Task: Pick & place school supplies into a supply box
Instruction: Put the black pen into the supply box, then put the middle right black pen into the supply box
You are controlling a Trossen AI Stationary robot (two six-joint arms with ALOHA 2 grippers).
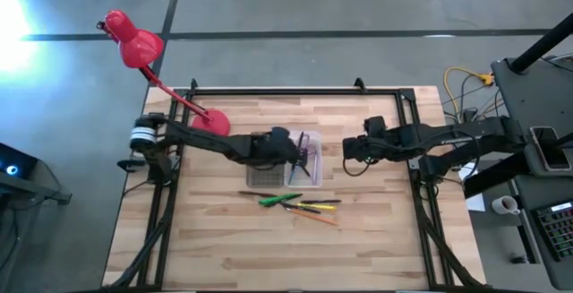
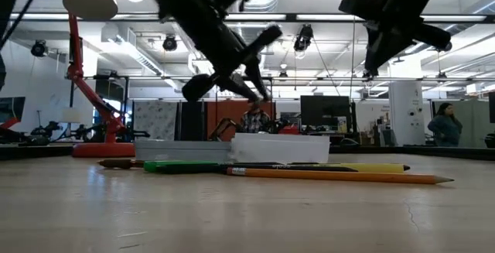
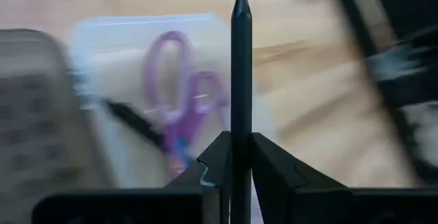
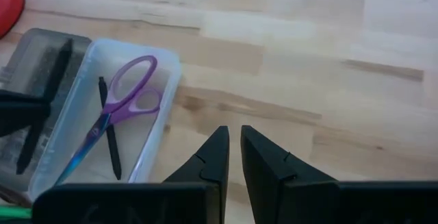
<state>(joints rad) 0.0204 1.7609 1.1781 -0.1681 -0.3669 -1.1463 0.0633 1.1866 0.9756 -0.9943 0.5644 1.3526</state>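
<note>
The supply box lies open at mid-table, its grey half [image 1: 262, 178] beside its clear half [image 1: 315, 172]. In the clear half [image 4: 137, 66] lie the purple-handled scissors [image 4: 116, 107] and a dark pen [image 4: 109, 138]. My left gripper [image 3: 236, 142] hangs over the box [image 3: 109, 39], shut on another dark pen [image 3: 239, 66]. My right gripper [image 4: 233, 138] hovers over bare wood to the right of the box [image 1: 349, 150], shut and with nothing between its fingers. More school supplies lie on the table nearer than the box: a green marker [image 1: 279, 200] and yellow and orange pencils [image 1: 320, 211]. My left gripper pinches the dark pen's shaft [image 3: 239, 131] between its two fingers. The pen runs across the fingers, and its ends stick out on either side of them. The fingers slant down from the table's left. The pen is lifted clear above the box.
A red desk lamp [image 1: 134, 47] stands with its base [image 1: 210, 123] at the table's far left, close to my left arm. A black frame rail [image 1: 295, 90] runs along the far edge. Bare wood lies to the right of the box and along the near edge.
</note>
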